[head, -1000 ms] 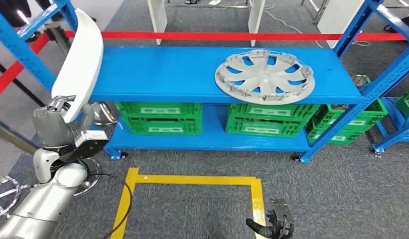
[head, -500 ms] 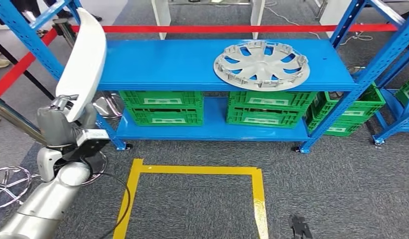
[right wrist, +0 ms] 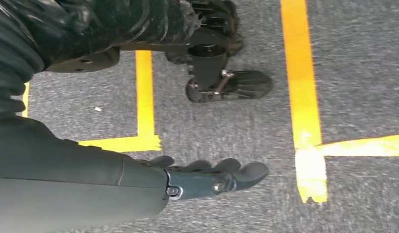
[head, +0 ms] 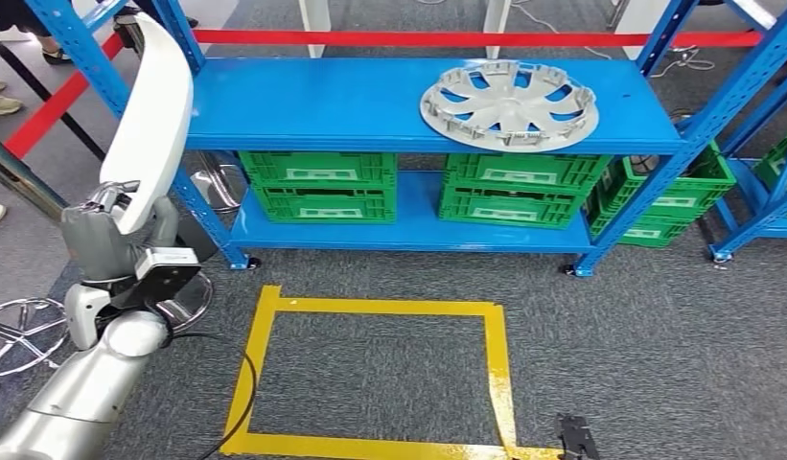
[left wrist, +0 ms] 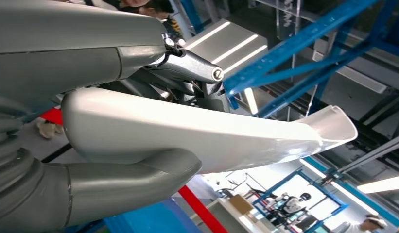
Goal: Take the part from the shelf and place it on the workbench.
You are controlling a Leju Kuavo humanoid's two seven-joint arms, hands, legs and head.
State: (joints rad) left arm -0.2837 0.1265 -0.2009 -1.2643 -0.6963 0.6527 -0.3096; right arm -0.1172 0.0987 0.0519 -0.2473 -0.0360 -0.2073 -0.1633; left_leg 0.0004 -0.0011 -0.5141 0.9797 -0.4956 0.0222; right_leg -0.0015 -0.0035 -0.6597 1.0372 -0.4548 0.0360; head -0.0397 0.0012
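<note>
Since the earlier frame the view has shifted back. Left hand (head: 109, 240) still grips the long white curved plastic part (head: 151, 120), upright beside the blue shelf (head: 370, 105); right hand (right wrist: 212, 177) hangs empty, fingers extended.

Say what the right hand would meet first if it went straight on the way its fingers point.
Probably the grey carpet: the right hand hangs low with nothing beyond its fingers. Depth is unclear.
</note>
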